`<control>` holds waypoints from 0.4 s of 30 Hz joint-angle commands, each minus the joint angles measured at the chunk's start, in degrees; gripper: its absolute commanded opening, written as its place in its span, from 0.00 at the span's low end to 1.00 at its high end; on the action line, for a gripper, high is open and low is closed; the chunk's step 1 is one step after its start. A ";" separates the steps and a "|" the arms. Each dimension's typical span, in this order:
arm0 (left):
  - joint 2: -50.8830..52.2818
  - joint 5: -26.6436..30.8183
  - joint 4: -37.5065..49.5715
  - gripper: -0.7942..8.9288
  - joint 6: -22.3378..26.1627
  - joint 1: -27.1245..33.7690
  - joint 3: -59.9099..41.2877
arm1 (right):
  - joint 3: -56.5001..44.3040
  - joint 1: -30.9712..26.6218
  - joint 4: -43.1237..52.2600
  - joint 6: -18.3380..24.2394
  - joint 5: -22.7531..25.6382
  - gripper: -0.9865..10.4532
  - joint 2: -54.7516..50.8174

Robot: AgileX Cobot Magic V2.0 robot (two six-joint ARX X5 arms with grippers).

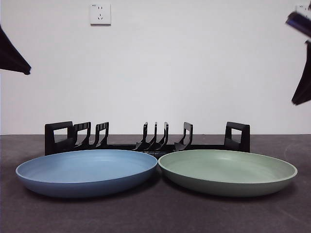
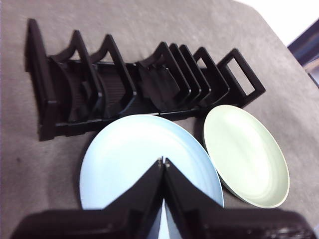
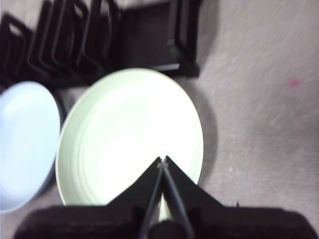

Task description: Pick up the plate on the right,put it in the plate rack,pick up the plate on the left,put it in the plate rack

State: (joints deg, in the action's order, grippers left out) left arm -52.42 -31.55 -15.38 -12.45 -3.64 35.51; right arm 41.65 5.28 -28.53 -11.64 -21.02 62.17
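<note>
The long low black plastic plate rack (image 1: 146,141) lies across the far side of the dark grey matte table (image 1: 155,213), and none of its slots holds anything. Its upright curved prongs stand in loose groups, and a squared loop handle closes each end; in the left wrist view the same rack (image 2: 124,89) shows ribbed flooring between the prongs.

Two plates lie flat on the table just in front of the rack, side by side with their rims almost meeting. The round shallow blue plate (image 1: 87,172) is on the left, the round shallow pale green plate (image 1: 227,171) on the right. Both look smooth and matte, with low raised rims, and both are bare inside.

Two grippers are up in the air, neither holding anything. The left gripper (image 2: 164,162) hangs above the blue plate (image 2: 144,159), its two black jaws pressed together at the tips. The right gripper (image 3: 162,162) hangs above the green plate (image 3: 129,134), jaws likewise closed to a point. In the front view they show only as dark tips at the upper corners.

A white wall socket (image 1: 100,13) sits high on the plain white wall.
</note>
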 commanded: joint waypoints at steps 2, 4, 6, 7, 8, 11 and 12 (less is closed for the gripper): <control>-2.03 0.00 0.50 0.34 1.11 -1.66 1.25 | 0.13 0.02 -0.11 1.27 -0.09 0.31 3.04; -2.34 0.17 0.81 0.37 1.16 -2.89 2.12 | 0.13 0.02 0.15 1.73 -0.04 0.31 4.20; -2.58 0.76 0.76 0.37 1.97 -4.52 3.65 | 0.13 0.04 0.83 1.70 -0.04 0.31 5.46; -2.71 2.10 0.76 0.37 2.23 -5.66 4.50 | 0.13 0.04 1.22 1.70 -0.04 0.31 6.32; -2.86 3.48 0.72 0.37 2.75 -6.93 5.35 | 0.15 0.04 1.66 1.68 -0.04 0.31 7.37; -3.54 6.78 0.22 0.37 4.74 -11.28 7.98 | 0.15 0.04 3.34 1.68 -0.04 0.30 11.30; -3.74 7.78 0.07 0.37 5.25 -12.98 8.70 | 0.15 0.04 3.93 1.66 -0.07 0.30 12.72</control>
State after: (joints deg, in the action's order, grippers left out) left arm -55.94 -23.77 -15.38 -8.78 -16.40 44.25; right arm 41.67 5.28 -24.77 -10.48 -21.04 74.70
